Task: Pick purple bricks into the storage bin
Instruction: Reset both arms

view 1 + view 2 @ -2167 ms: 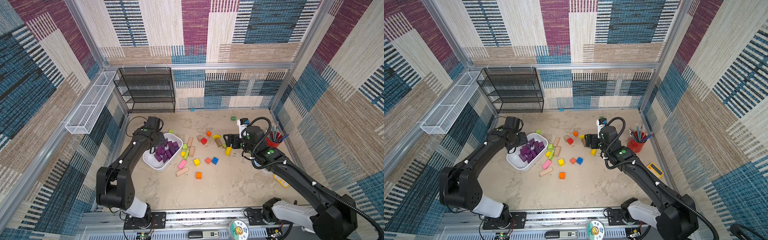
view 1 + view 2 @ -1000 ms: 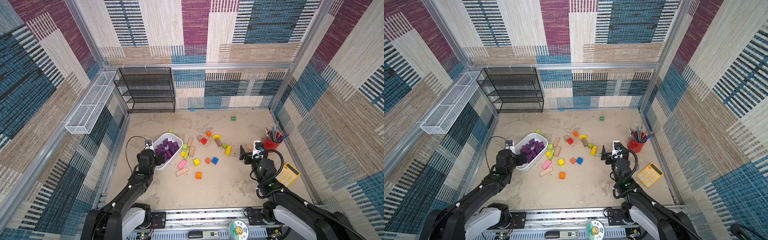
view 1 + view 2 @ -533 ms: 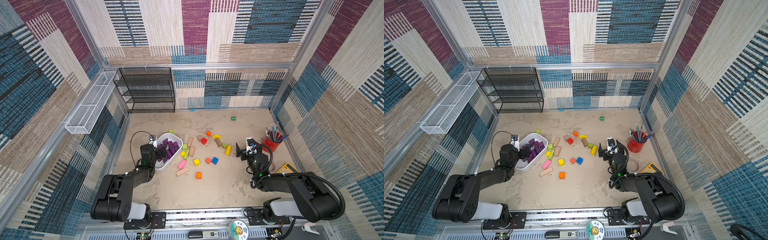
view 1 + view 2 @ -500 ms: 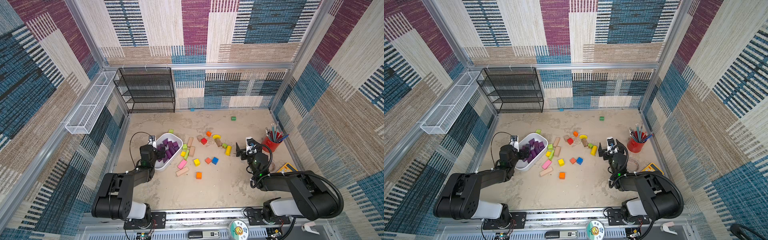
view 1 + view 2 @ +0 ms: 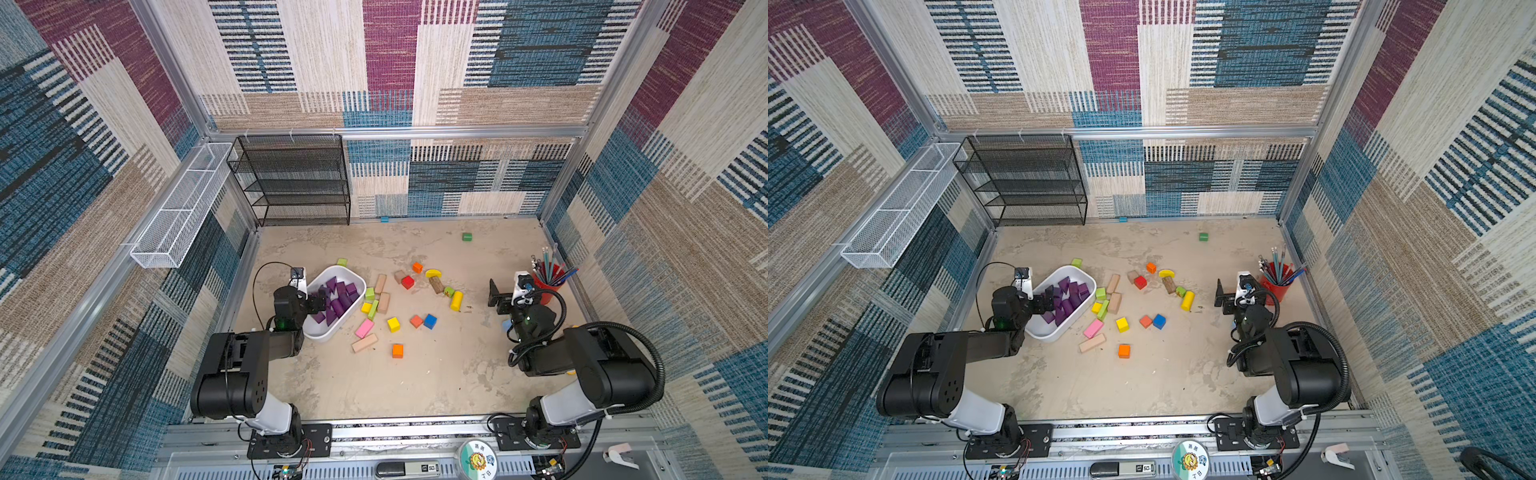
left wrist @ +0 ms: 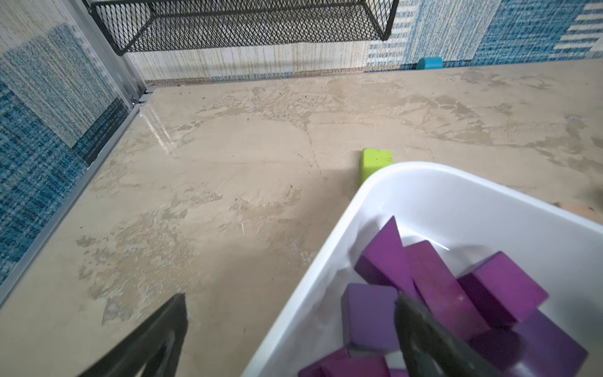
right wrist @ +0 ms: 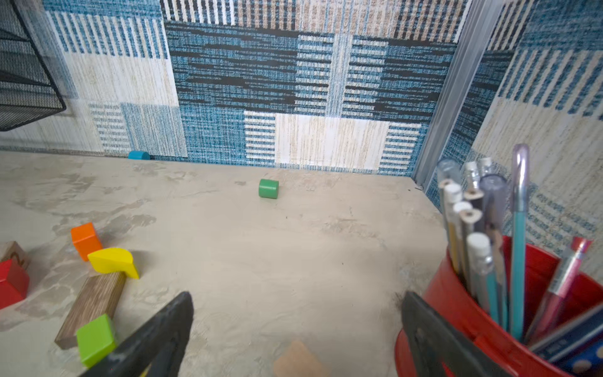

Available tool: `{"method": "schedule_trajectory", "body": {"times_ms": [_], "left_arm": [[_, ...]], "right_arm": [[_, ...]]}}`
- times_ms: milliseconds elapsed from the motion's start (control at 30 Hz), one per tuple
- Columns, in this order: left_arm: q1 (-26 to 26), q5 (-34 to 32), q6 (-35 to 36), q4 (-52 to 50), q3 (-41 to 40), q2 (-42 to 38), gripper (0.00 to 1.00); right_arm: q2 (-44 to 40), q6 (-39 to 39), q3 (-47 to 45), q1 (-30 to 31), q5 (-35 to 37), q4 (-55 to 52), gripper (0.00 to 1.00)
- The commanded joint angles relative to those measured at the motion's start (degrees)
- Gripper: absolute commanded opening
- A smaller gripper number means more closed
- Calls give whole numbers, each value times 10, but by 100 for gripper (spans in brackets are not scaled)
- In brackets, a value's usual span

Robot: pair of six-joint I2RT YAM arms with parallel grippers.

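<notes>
The storage bin point(image 5: 320, 332) point(image 5: 1044, 330) is a white tub at the left of the table, and several purple bricks point(image 5: 338, 297) point(image 5: 1069, 297) lie inside it. My left gripper point(image 5: 315, 300) point(image 5: 1044, 301) hangs open and empty across the bin's near left rim. In the left wrist view one finger of the left gripper point(image 6: 290, 297) is over bare table and the other over the purple bricks point(image 6: 434, 284) in the storage bin point(image 6: 456, 202). My right gripper point(image 5: 498, 297) point(image 5: 1223, 299) point(image 7: 297, 295) stands open and empty over bare table at the right.
A red pencil cup point(image 5: 548, 284) point(image 7: 489, 320) stands right beside the right gripper. Loose blocks lie mid-table, among them a pink oblong point(image 5: 364, 328), a blue cube point(image 5: 430, 321) and a yellow cylinder point(image 5: 456, 300). A lime block point(image 6: 375, 160) touches the bin's far end. A black mesh rack point(image 5: 291, 178) stands at the back left.
Two seconds ago the left gripper was over the bin and the right one was by the yellow cylinder. Both arms have since drawn back and folded low. Both grippers stayed open.
</notes>
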Motion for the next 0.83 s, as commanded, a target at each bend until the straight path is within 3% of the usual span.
{"method": "schedule_trajectory", "body": {"times_ms": [0,800], "left_arm": [[3,6,-16,-11,6,2,99],[3,6,-16,-7,2,-2,99]], "right_arm": [[3,28,12,-13,-45,-21,100],[-3,31,8,-13,-37,-17,100]]}}
